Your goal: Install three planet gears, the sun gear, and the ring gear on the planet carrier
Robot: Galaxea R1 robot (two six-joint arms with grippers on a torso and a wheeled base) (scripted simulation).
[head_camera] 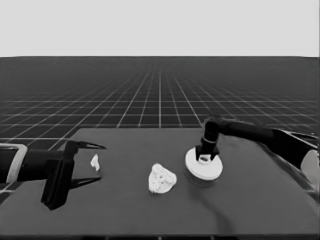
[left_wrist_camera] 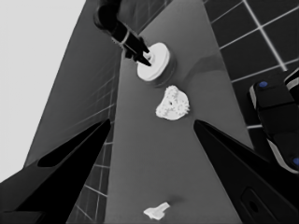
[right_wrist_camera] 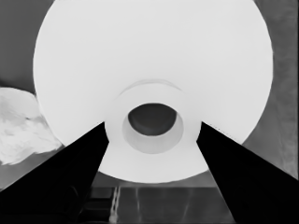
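The larger round part [head_camera: 204, 169], a thick white disc with a raised hub around its hole, sits right of the table's middle. My right gripper [head_camera: 205, 159] stands over it, and in the right wrist view the right gripper [right_wrist_camera: 153, 123] is shut on the hub [right_wrist_camera: 154, 140], one finger on each side. To its left lies a lumpy white cluster of planet gears [head_camera: 161, 178], also seen as the toothed cluster [left_wrist_camera: 173, 103]. I cannot make out the smaller round part or a sun gear within it. My left gripper [head_camera: 101, 162] waits open at the table's left end.
A thin white piece [head_camera: 94, 161] lies on the table between the waiting left fingers, not held; it shows as the thin white piece [left_wrist_camera: 156, 211] in the left wrist view. Dark machinery with blue lights [left_wrist_camera: 275, 116] stands past the table's edge.
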